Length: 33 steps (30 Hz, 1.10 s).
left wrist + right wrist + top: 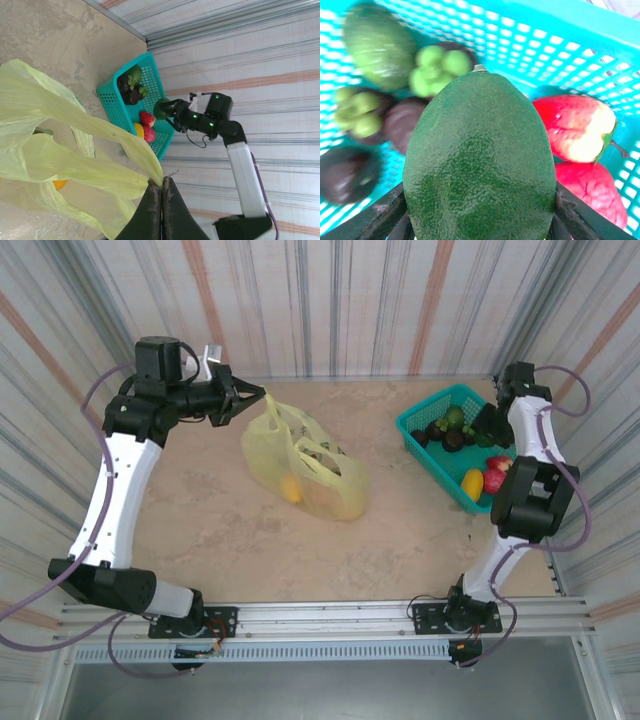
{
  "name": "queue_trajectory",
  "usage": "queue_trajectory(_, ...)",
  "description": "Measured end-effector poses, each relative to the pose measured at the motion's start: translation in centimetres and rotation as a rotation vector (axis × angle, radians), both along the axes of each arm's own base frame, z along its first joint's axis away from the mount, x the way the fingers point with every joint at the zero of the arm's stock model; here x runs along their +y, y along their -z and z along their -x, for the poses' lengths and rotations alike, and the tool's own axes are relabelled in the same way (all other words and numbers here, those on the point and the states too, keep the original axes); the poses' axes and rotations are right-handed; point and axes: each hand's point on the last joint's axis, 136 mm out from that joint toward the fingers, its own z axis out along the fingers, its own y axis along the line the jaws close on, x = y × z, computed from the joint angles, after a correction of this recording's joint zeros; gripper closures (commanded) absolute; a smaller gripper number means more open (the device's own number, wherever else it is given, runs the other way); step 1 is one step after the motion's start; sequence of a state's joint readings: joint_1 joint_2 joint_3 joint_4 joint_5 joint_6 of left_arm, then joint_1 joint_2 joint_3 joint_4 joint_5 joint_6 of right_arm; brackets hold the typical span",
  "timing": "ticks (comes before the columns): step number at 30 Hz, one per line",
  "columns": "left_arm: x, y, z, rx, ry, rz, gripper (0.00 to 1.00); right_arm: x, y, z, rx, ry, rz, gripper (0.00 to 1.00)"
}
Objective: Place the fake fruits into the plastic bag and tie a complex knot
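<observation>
Upper left in the top view, the left gripper point(248, 400) is pinched closed on the yellow bag point(310, 475), while at right the right gripper point(480, 220) clamps a green fruit point(480, 160) above the basket point(545, 30).

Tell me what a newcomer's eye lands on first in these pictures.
A dark green avocado looms close up, clamped in the right gripper above the teal basket. In the middle of the table the yellow-green plastic bag slumps with an orange fruit inside, one handle pinched in the shut left gripper.
</observation>
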<state>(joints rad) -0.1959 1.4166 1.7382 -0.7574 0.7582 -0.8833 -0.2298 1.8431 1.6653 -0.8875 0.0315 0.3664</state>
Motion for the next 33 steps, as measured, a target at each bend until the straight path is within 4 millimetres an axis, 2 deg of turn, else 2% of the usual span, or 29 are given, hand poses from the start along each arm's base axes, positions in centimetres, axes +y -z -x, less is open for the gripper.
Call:
queue_trajectory(1,0.0,0.0,0.0,-0.002,0.001,-0.001,1.00,1.1,-1.1,0.1,-0.024,-0.019,0.005,0.48)
queue_trajectory(4,0.0,0.3,0.2,0.002,0.002,-0.005,1.00,6.2,-4.2,0.6,-0.096,-0.123,0.020,0.47)
queue_trajectory(8,0.1,0.3,0.3,-0.008,0.006,-0.010,1.00,15.3,-7.9,1.1,-0.205,-0.333,-0.003,0.46)
queue_trajectory(9,0.1,0.2,0.4,-0.011,0.007,-0.011,1.00,17.6,-8.7,1.4,-0.227,-0.390,-0.033,0.45)
queue_trajectory(12,0.1,0.1,0.5,-0.019,0.007,-0.012,1.00,22.8,-12.0,1.3,-0.321,-0.517,-0.161,0.45)
queue_trajectory(16,0.1,0.0,0.6,-0.025,0.006,-0.014,1.00,28.4,-17.5,1.3,-0.446,-0.673,-0.361,0.45)
queue_trajectory(18,0.2,0.0,0.6,-0.025,0.007,-0.015,1.00,31.9,-20.6,1.4,-0.517,-0.780,-0.457,0.45)
queue_trajectory(20,0.2,0.0,0.6,-0.028,0.008,-0.016,1.00,35.0,-22.4,2.0,-0.552,-0.880,-0.527,0.45)
queue_trajectory(23,0.2,0.0,0.6,-0.031,0.009,-0.018,1.00,39.2,-23.2,3.4,-0.546,-1.005,-0.608,0.45)
queue_trajectory(26,0.2,-0.1,0.7,-0.034,0.008,-0.018,1.00,42.2,-21.9,4.5,-0.498,-1.092,-0.646,0.46)
queue_trajectory(29,0.5,-0.3,0.7,-0.045,0.002,-0.020,1.00,44.0,-19.7,5.3,-0.430,-1.142,-0.661,0.46)
queue_trajectory(33,1.0,-0.6,0.7,-0.054,-0.009,-0.020,1.00,45.2,-18.0,6.5,-0.375,-1.183,-0.667,0.47)
